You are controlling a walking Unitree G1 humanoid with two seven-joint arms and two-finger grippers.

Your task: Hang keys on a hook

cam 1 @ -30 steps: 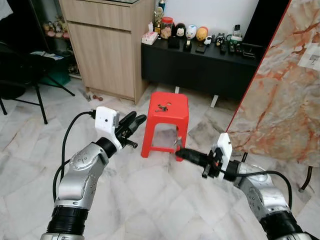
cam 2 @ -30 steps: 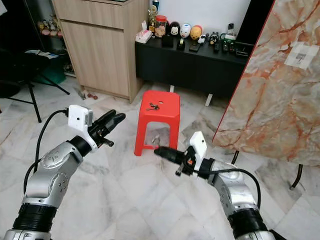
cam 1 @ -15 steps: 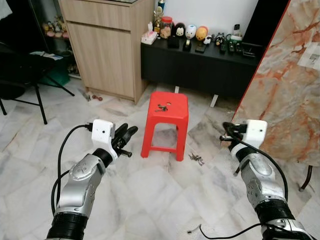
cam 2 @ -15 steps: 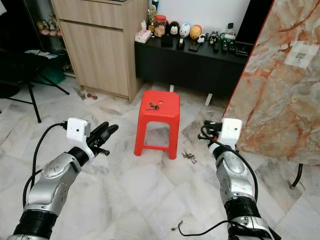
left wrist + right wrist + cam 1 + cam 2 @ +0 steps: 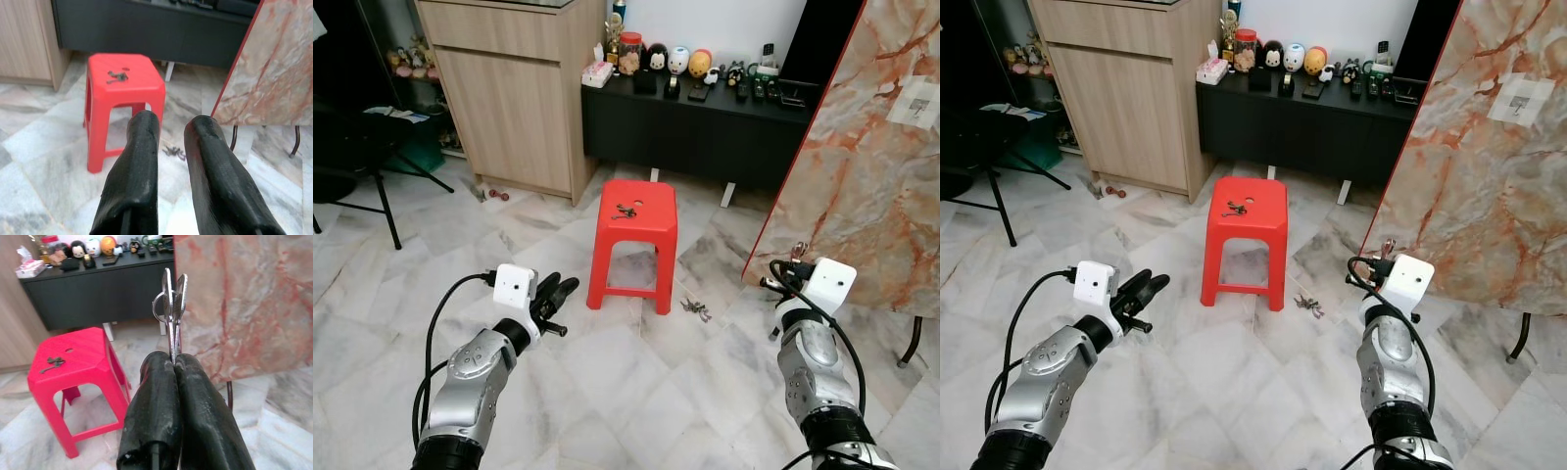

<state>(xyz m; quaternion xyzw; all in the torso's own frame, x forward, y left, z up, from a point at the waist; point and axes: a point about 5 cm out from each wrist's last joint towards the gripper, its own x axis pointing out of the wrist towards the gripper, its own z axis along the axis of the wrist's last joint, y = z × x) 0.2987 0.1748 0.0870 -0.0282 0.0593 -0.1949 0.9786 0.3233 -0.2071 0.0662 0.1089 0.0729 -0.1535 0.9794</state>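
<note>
A bunch of silver keys on a ring (image 5: 172,298) sticks up from my right gripper (image 5: 173,357), which is shut on it. That gripper (image 5: 783,276) is raised at the right, close to the marble panel (image 5: 871,147), with the keys (image 5: 796,253) above its fingers. My left gripper (image 5: 558,292) hovers low at the left of the red stool (image 5: 636,227), slightly open with nothing between its fingers (image 5: 143,147). A second set of keys (image 5: 626,211) lies on the stool top. A third set (image 5: 697,309) lies on the floor by the stool's right leg.
A black low cabinet (image 5: 705,132) with figurines stands behind the stool, and a wooden cupboard (image 5: 514,93) to its left. A chair (image 5: 352,157) stands at the far left. A paper patch (image 5: 913,103) is stuck on the marble panel. The floor is marble tile.
My right gripper swung from in front of the stool to the right, beside the marble panel. My left gripper dropped lower.
</note>
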